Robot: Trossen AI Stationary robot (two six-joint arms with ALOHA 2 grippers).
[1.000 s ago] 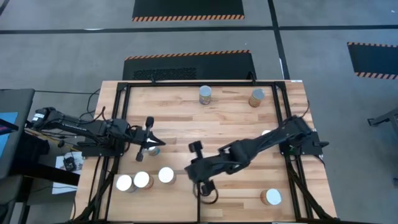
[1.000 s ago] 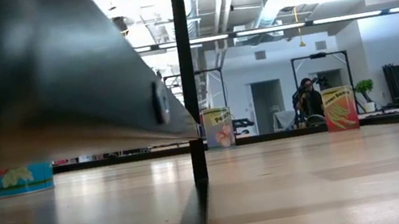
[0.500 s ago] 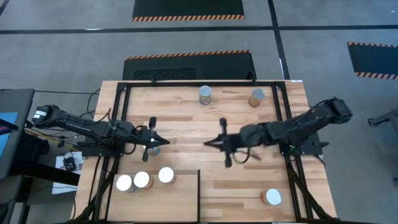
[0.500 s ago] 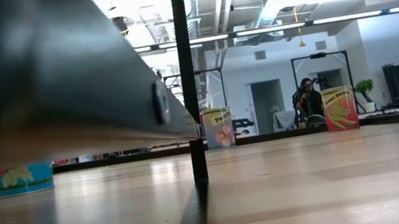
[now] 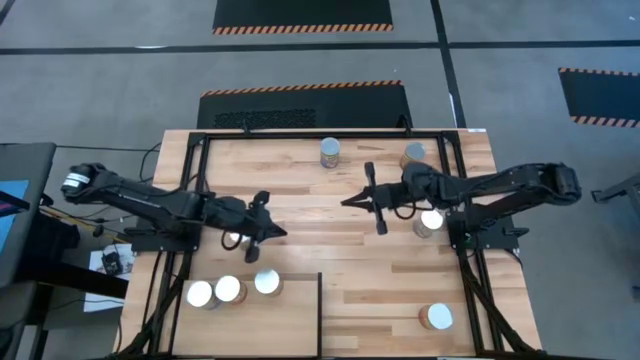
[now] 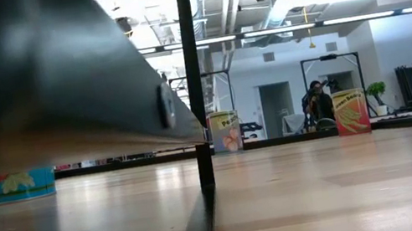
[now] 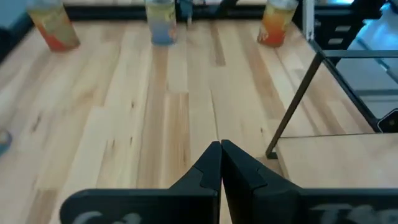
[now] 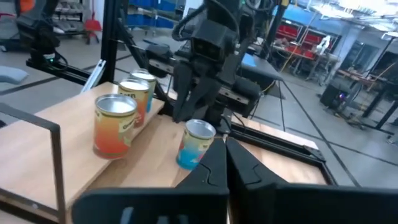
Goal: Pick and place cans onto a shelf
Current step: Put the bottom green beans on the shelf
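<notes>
From above, a striped wooden counter (image 5: 330, 230) stood inside a black frame, with a dark arm reaching in from each side. The left gripper (image 5: 268, 228) hovered over the left half of the counter, its fingers (image 7: 214, 163) pressed together and holding nothing. A bluish can (image 5: 232, 239) stood just beside and partly under that arm. Three cans (image 5: 232, 289) with pale round tops sat in a row on the shelf (image 5: 260, 318), a plain plywood panel at the counter's near left corner.

Toward the middle, one can (image 5: 330, 152) stood upright near the far edge. The right gripper (image 5: 352, 201) hung above the centre of the counter, its fingers (image 8: 231, 163) also pressed together, empty and touching nothing.

Farther right, a can (image 5: 413, 154) stood near the far edge, partly hidden by the right arm, another (image 5: 430, 221) stood beside that arm, and one more (image 5: 435, 317) stood alone near the near right corner
</notes>
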